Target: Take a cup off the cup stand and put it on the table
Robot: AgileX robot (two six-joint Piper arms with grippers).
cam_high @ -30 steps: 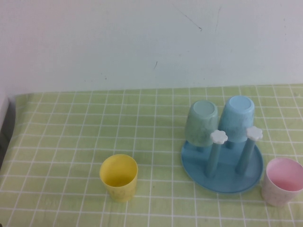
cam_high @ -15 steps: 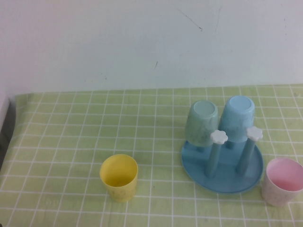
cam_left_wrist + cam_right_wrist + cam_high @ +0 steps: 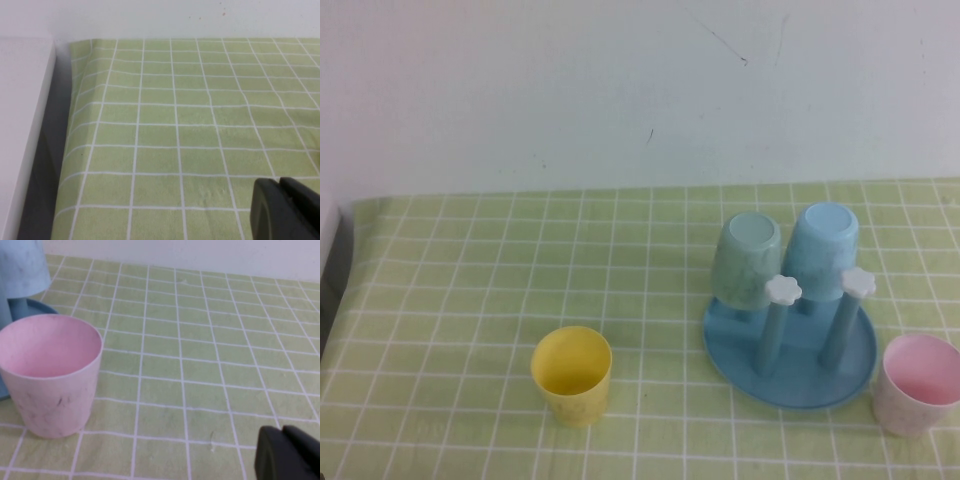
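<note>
The pink cup [image 3: 917, 384] is seen upright on the green-checked bench [image 3: 470, 290], just beside the blue cup stand [image 3: 790, 362], apparently already set down. Two cups are left upended on the stand's posts, probably for draining. A yellow cup [image 3: 571, 374] is set well apart. The left gripper [image 3: 287, 210] is held over bare cloth, the right gripper [image 3: 289, 454] near the pink cup; the fingers of both look closed on nothing. No writing is seen.
</note>
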